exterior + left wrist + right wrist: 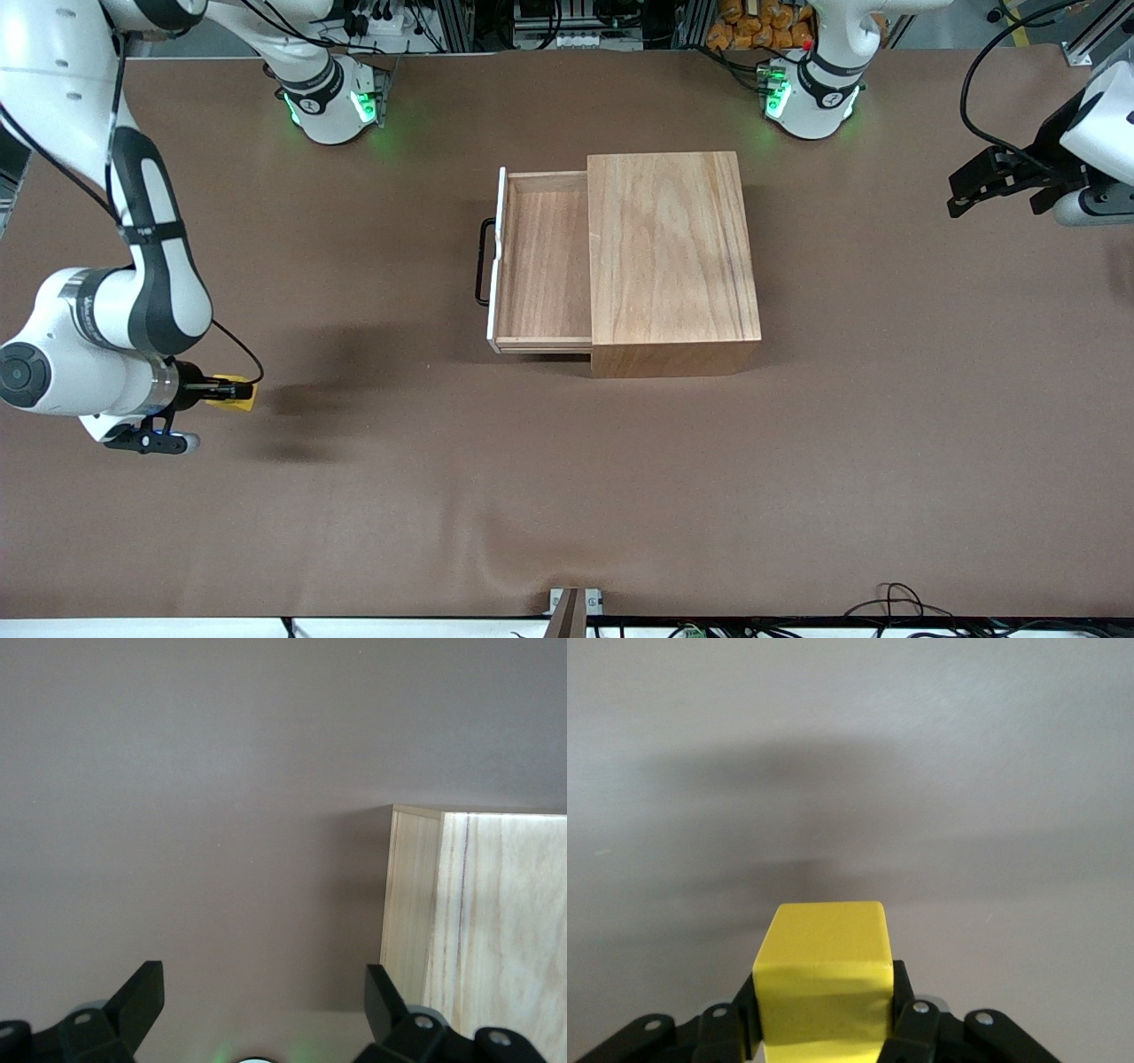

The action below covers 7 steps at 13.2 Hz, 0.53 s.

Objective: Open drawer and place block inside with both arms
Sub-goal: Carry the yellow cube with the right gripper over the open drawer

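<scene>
While the drawer (542, 266) sits pulled out of the cabinet (673, 261) toward the right arm's end of the table (567, 496), its tray is bare wood, white front edge and black wire handle (484, 262) facing that end. Block (239, 392) is not in it: it's clamped between the fingers of the right gripper (232, 390), up in the air over the table at the right arm's end, well apart from the drawer. Right wrist view confirms: yellow cube (824, 979) fills the gap, black fingers (914, 1019) pressed on both of its sides, shadow on the mat under it. Left gripper (961, 197) hangs over the table at the left arm's end, clear of the cabinet; left wrist view shows its fingers (142, 992) spread apart, nothing between them, cabinet corner (478, 921) in frame. Left arm is waiting. No readable labels or writing on block, drawer or cabinet. Small marks on the arm bases are too small to read.
</scene>
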Available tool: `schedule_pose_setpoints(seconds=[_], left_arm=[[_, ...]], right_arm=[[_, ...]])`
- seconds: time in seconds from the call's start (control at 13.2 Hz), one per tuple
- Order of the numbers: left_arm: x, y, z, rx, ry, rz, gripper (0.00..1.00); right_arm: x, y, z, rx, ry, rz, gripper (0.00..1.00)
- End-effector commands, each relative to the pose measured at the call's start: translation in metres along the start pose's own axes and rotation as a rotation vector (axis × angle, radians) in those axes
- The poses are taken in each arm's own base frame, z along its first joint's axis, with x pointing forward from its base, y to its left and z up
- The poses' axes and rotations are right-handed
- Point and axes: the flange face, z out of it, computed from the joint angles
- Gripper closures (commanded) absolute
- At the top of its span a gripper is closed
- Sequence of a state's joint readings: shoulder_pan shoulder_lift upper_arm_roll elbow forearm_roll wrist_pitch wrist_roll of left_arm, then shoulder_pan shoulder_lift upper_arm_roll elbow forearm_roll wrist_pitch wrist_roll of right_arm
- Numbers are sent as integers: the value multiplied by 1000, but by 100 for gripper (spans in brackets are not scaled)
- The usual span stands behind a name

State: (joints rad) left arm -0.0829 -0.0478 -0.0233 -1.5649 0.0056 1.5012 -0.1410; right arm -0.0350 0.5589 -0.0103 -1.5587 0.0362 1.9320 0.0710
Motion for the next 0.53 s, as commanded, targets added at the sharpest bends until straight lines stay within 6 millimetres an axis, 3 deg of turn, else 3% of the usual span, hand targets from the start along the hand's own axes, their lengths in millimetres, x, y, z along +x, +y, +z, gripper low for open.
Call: schedule_pose_setpoints(seconds=[0.0, 0.46], left_arm=[[-8, -7, 0, 3, 1, -4, 0], [-12, -8, 2, 2, -4, -1, 0]], right_arm=[[-26, -53, -27, 17, -43, 107, 87], [-66, -133, -82, 142, -238, 361, 87]])
